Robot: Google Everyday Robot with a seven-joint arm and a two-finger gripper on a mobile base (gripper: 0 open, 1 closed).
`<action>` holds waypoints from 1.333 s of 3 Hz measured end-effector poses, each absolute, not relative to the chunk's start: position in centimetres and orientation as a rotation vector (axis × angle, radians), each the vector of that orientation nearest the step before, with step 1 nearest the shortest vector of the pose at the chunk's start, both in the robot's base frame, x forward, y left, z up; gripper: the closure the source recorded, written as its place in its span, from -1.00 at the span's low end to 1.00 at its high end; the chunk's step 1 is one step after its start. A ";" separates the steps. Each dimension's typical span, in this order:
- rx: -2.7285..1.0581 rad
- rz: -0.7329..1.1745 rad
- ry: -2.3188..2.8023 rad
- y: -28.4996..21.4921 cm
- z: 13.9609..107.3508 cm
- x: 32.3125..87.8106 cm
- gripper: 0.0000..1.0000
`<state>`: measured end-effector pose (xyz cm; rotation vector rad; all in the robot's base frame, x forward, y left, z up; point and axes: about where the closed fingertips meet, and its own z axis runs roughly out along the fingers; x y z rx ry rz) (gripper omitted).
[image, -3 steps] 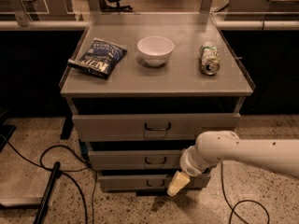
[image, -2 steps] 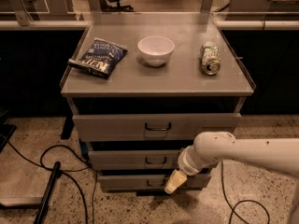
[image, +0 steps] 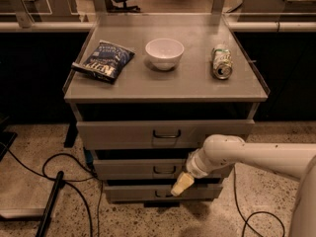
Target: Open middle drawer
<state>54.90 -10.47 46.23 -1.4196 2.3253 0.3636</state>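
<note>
Gripper point(image: 181, 184) has crept up-left toward the middle drawer point(image: 123, 169) handle point(image: 165, 170), just short of it; grip state can't tell; drawer not pulled yet.

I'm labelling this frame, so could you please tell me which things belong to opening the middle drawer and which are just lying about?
Belongs to the job: middle drawer; gripper, low in front of the cabinet, below and right of that drawer's handle.
Just lying about: chip bag, white bowl, can, all on the cabinet top.
</note>
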 end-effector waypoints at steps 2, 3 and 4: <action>-1.430 0.384 2.311 -9.2 44.7 56.5 -1.00; -1.471 0.414 2.334 -8.3 42.6 55.2 -1.00; -1.494 0.433 2.347 -8.2 42.1 54.3 -1.00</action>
